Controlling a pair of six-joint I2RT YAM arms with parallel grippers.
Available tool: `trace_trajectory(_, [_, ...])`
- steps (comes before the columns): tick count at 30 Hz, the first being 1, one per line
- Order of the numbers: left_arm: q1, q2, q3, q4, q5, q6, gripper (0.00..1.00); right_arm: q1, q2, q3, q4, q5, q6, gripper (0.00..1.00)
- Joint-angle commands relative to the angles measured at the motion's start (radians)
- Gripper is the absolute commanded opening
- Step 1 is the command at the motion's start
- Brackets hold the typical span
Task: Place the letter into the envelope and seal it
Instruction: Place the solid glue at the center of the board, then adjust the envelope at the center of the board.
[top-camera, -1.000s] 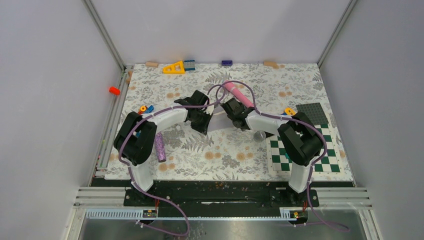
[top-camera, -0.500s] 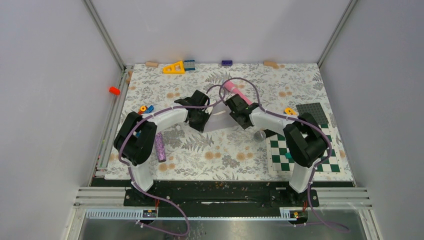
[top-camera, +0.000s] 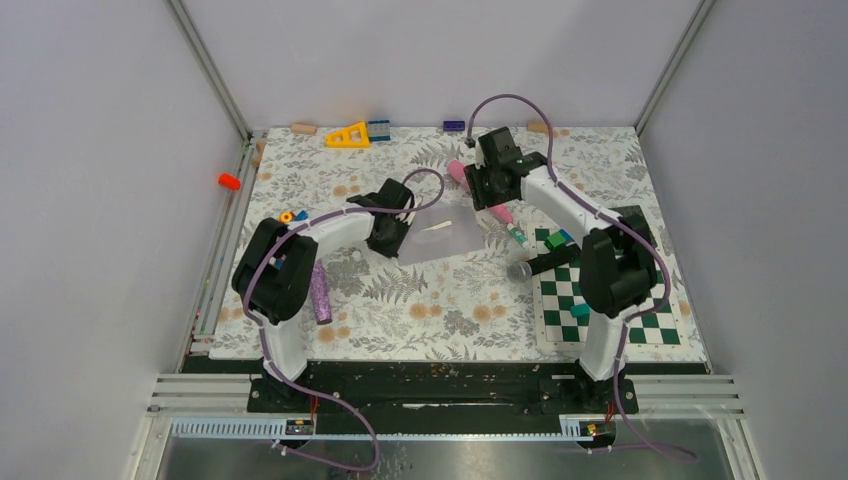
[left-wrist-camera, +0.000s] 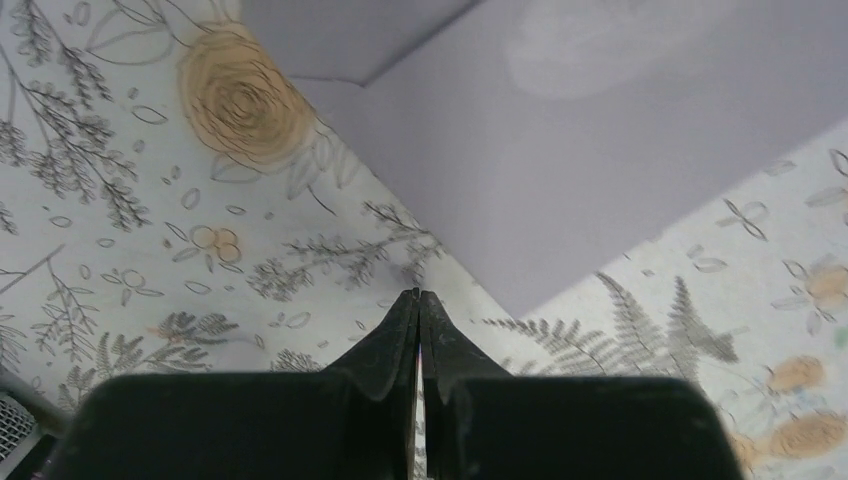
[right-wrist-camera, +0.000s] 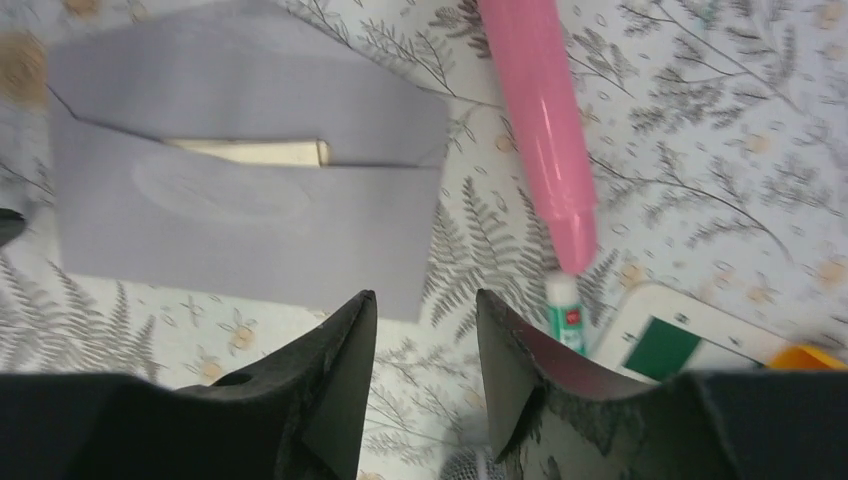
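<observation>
Envelope (top-camera: 452, 240) lies flat on the floral cloth (top-camera: 440, 300), mid-table, between your two arms, with its long edges slanted in the top view. The flap is open and points away from the pocket. In the right wrist view a cream strip of the letter (right-wrist-camera: 250, 152) shows at the pocket mouth, and the rest is inside.

Your left gripper (left-wrist-camera: 418, 297): fingers pressed together, no gap, nothing pinched. The tips are low at the cloth, just beside the envelope's left-hand edge. Can't tell whether they touch the paper.

Your right gripper (right-wrist-camera: 422, 300): fingers part-way apart, gap empty, holding nothing. It's up off the table toward the back, apart from the envelope, and its camera looks down on the whole envelope. In the top view it hangs over the pink tube (right-wrist-camera: 540, 120).

Other items:
- The pink tube lies just right of the envelope and is not touching it.
- A glue stick (right-wrist-camera: 565, 310) with a green label sits at the tube's near end. I can't tell whether the two touch.
- The checkerboard mat (top-camera: 640, 330) is front right, under your right arm, with small coloured blocks on it.
- A purple cylinder (top-camera: 320, 292) lies beside the left arm, well apart from the envelope.
- A yellow triangle (top-camera: 349, 135) sits at the back edge.
</observation>
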Motion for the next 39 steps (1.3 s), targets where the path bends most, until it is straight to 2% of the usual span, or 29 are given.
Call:
trace_trajectory(1, [0.023, 0.04, 0.064, 0.015, -0.068, -0.005, 0.0, -0.067, 0.119, 0.143, -0.094, -0.273, 0.161, 0.48])
trace_trajectory(6, [0.061, 0.02, 0.087, 0.042, -0.053, -0.034, 0.0, -0.074, 0.231, 0.268, -0.099, -0.343, 0.222, 0.48])
trace_trajectory(10, [0.098, -0.092, 0.036, 0.118, 0.132, -0.07, 0.0, -0.074, 0.327, 0.37, -0.131, -0.353, 0.267, 0.48])
trace_trajectory(13, [0.076, -0.148, 0.011, 0.134, 0.259, -0.067, 0.0, -0.074, 0.374, 0.411, -0.149, -0.357, 0.291, 0.49])
trace_trajectory(16, [0.01, -0.139, 0.009, 0.097, 0.277, -0.054, 0.0, -0.074, 0.4, 0.433, -0.149, -0.358, 0.313, 0.49])
trace_trajectory(21, [-0.061, -0.066, -0.002, 0.078, 0.22, -0.055, 0.0, -0.074, 0.445, 0.472, -0.153, -0.346, 0.344, 0.49])
trace_trajectory(26, [-0.073, 0.011, 0.044, 0.035, 0.141, -0.049, 0.0, -0.074, 0.479, 0.511, -0.167, -0.327, 0.383, 0.49])
trace_trajectory(32, [-0.104, 0.034, 0.06, 0.015, 0.052, -0.016, 0.0, -0.073, 0.501, 0.56, -0.167, -0.287, 0.417, 0.5])
trace_trajectory(39, [-0.114, 0.068, 0.067, 0.0, -0.118, 0.032, 0.0, -0.074, 0.563, 0.632, -0.189, -0.26, 0.443, 0.51])
